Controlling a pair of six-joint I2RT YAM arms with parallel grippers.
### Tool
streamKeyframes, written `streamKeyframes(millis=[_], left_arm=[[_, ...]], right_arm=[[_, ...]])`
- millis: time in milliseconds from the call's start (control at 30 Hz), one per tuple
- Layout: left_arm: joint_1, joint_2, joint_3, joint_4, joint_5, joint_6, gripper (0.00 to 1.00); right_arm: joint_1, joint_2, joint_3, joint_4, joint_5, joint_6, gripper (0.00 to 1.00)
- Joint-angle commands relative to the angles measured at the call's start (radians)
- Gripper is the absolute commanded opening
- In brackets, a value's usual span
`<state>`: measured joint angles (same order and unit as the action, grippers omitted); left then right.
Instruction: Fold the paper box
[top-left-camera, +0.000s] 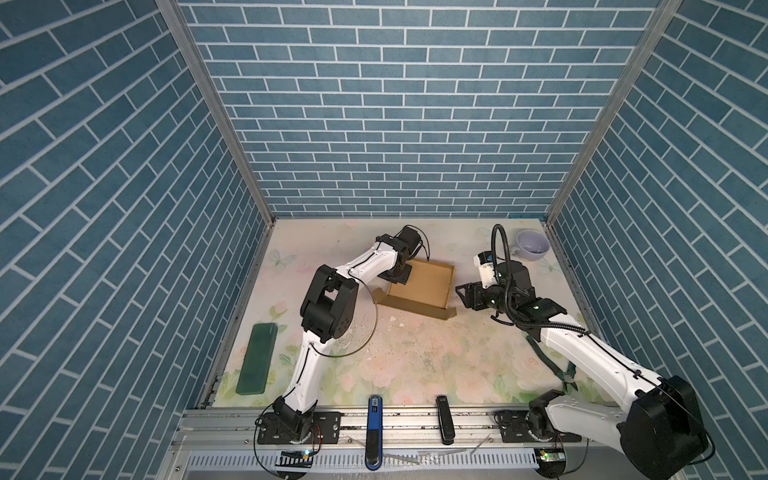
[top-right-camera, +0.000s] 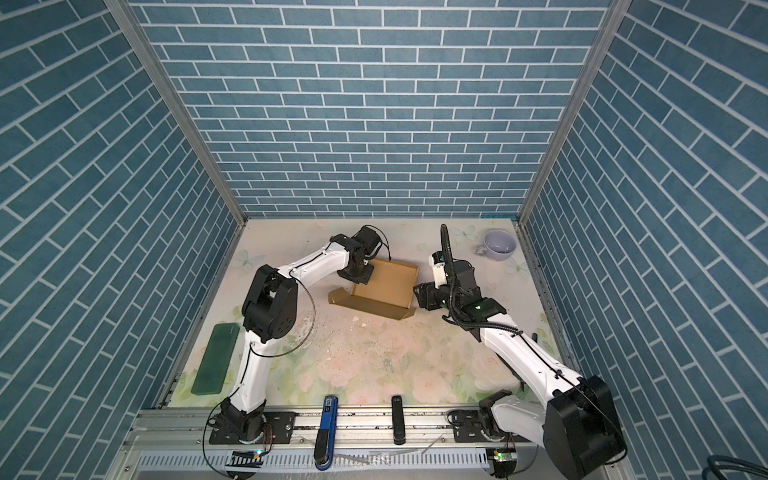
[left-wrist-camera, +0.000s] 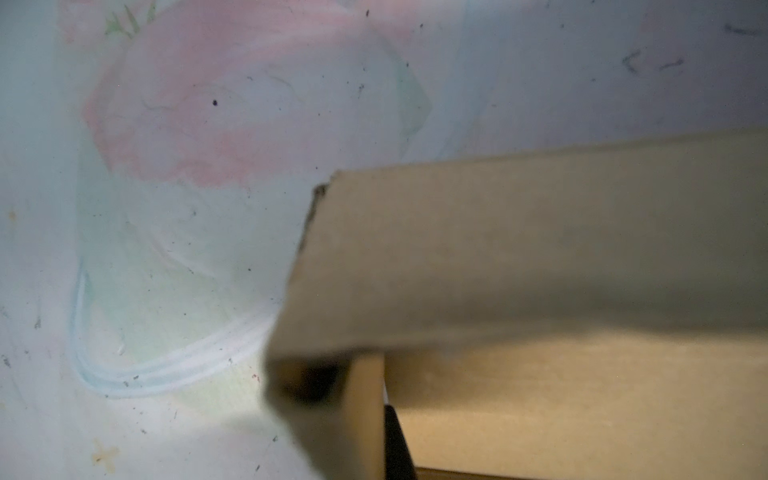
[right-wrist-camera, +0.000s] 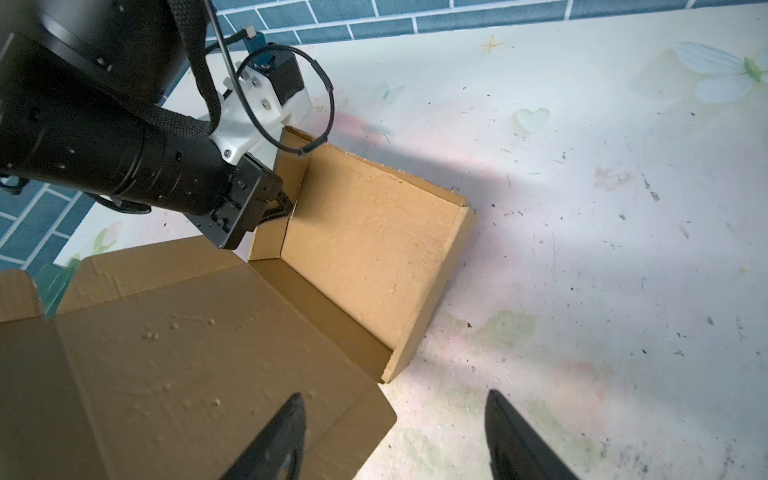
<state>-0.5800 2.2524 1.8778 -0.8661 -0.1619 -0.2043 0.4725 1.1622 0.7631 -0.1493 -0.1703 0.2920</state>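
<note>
Front rail (top-left-camera: 415, 415): both arm bases bolted on; a blue-handled tool (top-left-camera: 374, 432) and a black tool (top-left-camera: 444, 424) lie across it. Counter (top-left-camera: 415, 361): floral print, scuffed, speckled with debris. Blue brick-pattern walls (top-left-camera: 395, 104) on three sides. Green pad (top-left-camera: 257, 357) at the left edge, lilac cup (top-left-camera: 532, 245) in the far right corner.

Left end effector (right-wrist-camera: 286, 206): clenched on the left wall of the paper box (top-left-camera: 419, 284). Right end effector (right-wrist-camera: 395, 436): spread wide, empty, just beside the box's near right corner.

Box mid-counter between the arms: shallow brown tray, walls raised, lid panel open on the near side, side tabs sticking out.
</note>
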Motion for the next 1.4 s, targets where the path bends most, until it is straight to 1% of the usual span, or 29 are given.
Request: streamKeyframes(millis=[0,433,700,867,1000,1067,1233,1367], left_arm=[[0.009,0.06,0.018,-0.093,-0.016,0.026,0.02],[0.016,0.124,0.127,-0.174,-0.026,0.055,0.06],[0.017,0.168,0.198,-0.218,-0.034,0.064,0.1],[0.019,0.192,0.241,-0.243,-0.036,0.069,0.12],[0.02,0.198,0.277,-0.264,-0.037,0.069,0.18],[0.02,0.191,0.292,-0.269,-0.034,0.069,0.24],[0.026,0.168,0.337,-0.285,-0.011,0.071,0.37],[0.034,0.143,0.379,-0.3,0.004,0.071,0.42]], right_arm=[[-0.009,-0.01,-0.028,0.033,-0.021,0.017,0.68],[-0.034,0.074,-0.044,0.126,-0.036,0.019,0.68],[-0.051,0.219,-0.005,0.192,-0.035,0.016,0.68],[-0.065,0.334,0.05,0.216,-0.03,0.008,0.68],[-0.07,0.384,0.074,0.239,-0.045,0.012,0.67],[-0.073,0.39,0.076,0.245,-0.046,0.017,0.67],[-0.075,0.374,0.075,0.236,-0.048,0.019,0.67],[-0.075,0.354,0.072,0.218,-0.042,0.022,0.67]])
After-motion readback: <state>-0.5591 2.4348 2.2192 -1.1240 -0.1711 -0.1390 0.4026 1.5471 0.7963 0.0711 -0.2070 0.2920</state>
